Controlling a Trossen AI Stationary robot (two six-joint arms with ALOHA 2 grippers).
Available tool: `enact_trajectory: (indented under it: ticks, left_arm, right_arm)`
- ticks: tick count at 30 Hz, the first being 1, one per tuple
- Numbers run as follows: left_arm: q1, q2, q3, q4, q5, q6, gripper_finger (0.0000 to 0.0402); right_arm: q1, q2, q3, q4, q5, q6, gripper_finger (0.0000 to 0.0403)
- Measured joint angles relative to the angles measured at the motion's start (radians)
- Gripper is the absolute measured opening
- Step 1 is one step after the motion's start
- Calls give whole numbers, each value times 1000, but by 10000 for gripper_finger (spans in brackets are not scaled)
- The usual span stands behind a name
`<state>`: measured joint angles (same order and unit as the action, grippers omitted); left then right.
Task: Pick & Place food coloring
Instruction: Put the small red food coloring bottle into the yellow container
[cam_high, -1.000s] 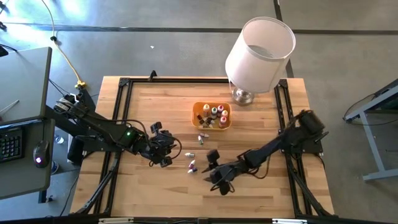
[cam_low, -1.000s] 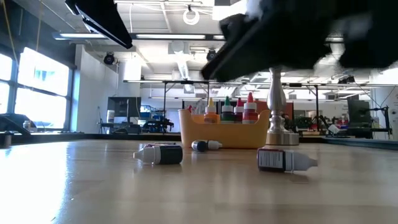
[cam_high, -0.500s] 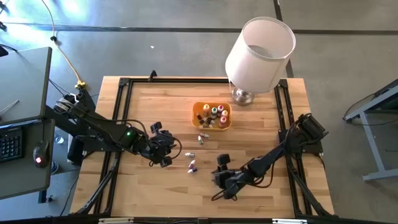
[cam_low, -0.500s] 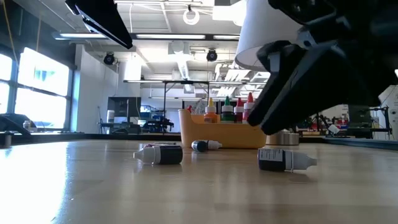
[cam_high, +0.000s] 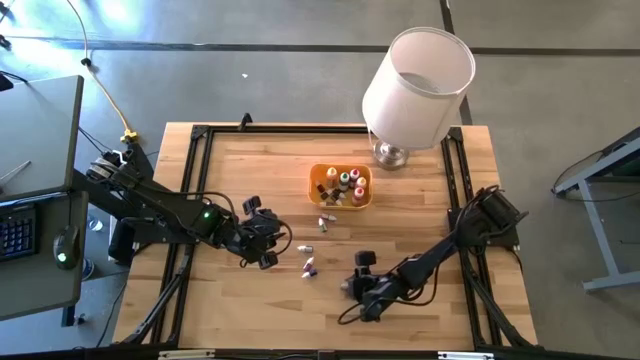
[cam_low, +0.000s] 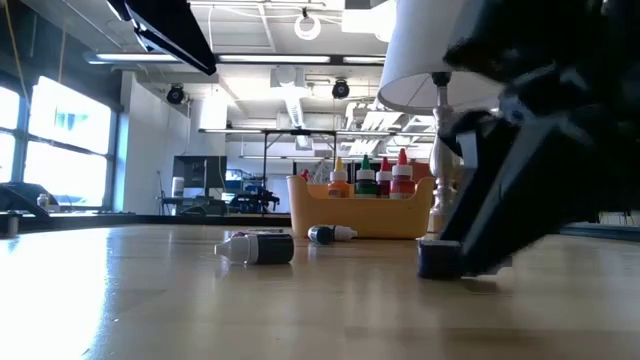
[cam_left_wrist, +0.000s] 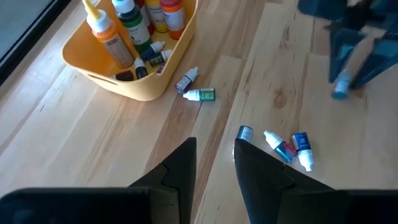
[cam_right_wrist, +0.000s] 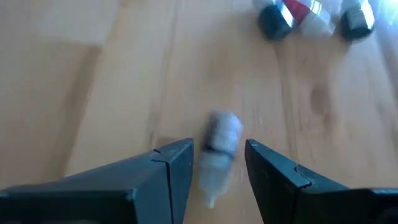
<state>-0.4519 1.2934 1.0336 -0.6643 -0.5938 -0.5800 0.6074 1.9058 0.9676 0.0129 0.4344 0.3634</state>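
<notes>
Your tray (cam_high: 341, 187) holds upright bottles (cam_left_wrist: 118, 25), with loose bottles (cam_left_wrist: 289, 148) on the surface (cam_high: 240, 180) beside it. Right pincer (cam_right_wrist: 217, 163) stands apart around a small bottle (cam_right_wrist: 219, 140); left pincer (cam_left_wrist: 214, 163), apart, holds nothing.

A wooden tabletop (cam_high: 250, 170) fills the middle of the frame, edged by a black frame. Just right of centre sits an orange tray (cam_high: 341, 186) holding several small bottles standing upright. Below it, loose bottles (cam_high: 309, 266) lie scattered on the wood. A white lampshade (cam_high: 418, 85) stands at the upper right corner. The left end effector (cam_high: 272, 243) hovers at centre left, just beside the loose bottles. The right end effector (cam_high: 352, 287) is low at lower centre, its arm stretching to the right edge.
</notes>
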Motion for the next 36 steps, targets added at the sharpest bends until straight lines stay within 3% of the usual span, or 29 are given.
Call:
enact_trajectory:
  ticks: [9, 13, 21, 28, 31, 33, 36]
  left_arm:
    - [0, 0, 0, 15, 14, 1, 105]
    - [0, 0, 0, 15, 13, 17, 105]
    - [0, 0, 0, 16, 13, 26, 105]
    - [0, 0, 0, 16, 13, 31, 105]
    - [0, 0, 0, 16, 9, 34, 105]
    - [0, 0, 0, 15, 9, 34, 105]
    - [0, 0, 0, 13, 8, 23, 105]
  right_arm:
    - [-11, 100, 6, 34, 37, 39, 139]
    - [-13, 98, 3, 76, 35, -84, 126]
    - [-84, 57, -2, 127, -3, -311, 62]
    - [-232, -96, -2, 146, 237, -672, 64]
    - [-342, -156, -3, 142, 281, -736, 78]
    - [-430, -181, -2, 150, 247, -724, 81]
    - [-555, -181, -2, 138, 82, -626, 78]
